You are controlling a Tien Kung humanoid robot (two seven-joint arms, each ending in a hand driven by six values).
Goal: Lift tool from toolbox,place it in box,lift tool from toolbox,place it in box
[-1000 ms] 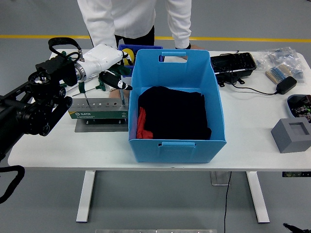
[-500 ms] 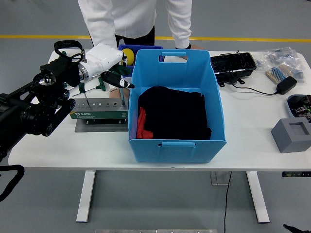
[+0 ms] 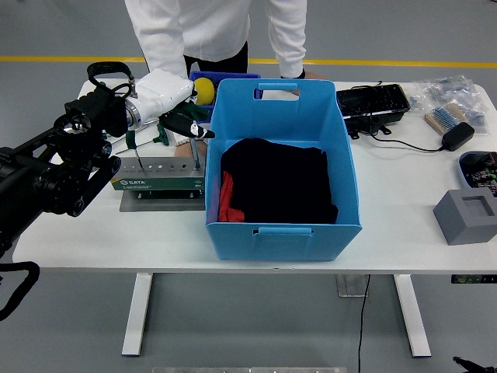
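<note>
Robot's left hand [image 3: 180, 124], white w/ black fingertips, hovers over the toolbox [image 3: 155, 175] at 9 o'clock of the blue box [image 3: 279, 167]. Can't tell if its fingers grip anything. Green-handled tool [image 3: 130, 141] stands upright in the toolbox, just beside the hand at its 8 o'clock. Person stands at table's [image 3: 404, 210] far side.

Box [image 3: 281, 210]: smooth blue plastic, slight sheen. Contents: matt black cloth [image 3: 279, 183]. Toolbox [image 3: 158, 177]: green rack with a perforated metal top strip. Robot hand [image 3: 167, 97]: glossy white shell, black fingers. Bench [image 3: 388, 202]: smooth matt white. Block [image 3: 466, 215]: matt grey foam.
</note>
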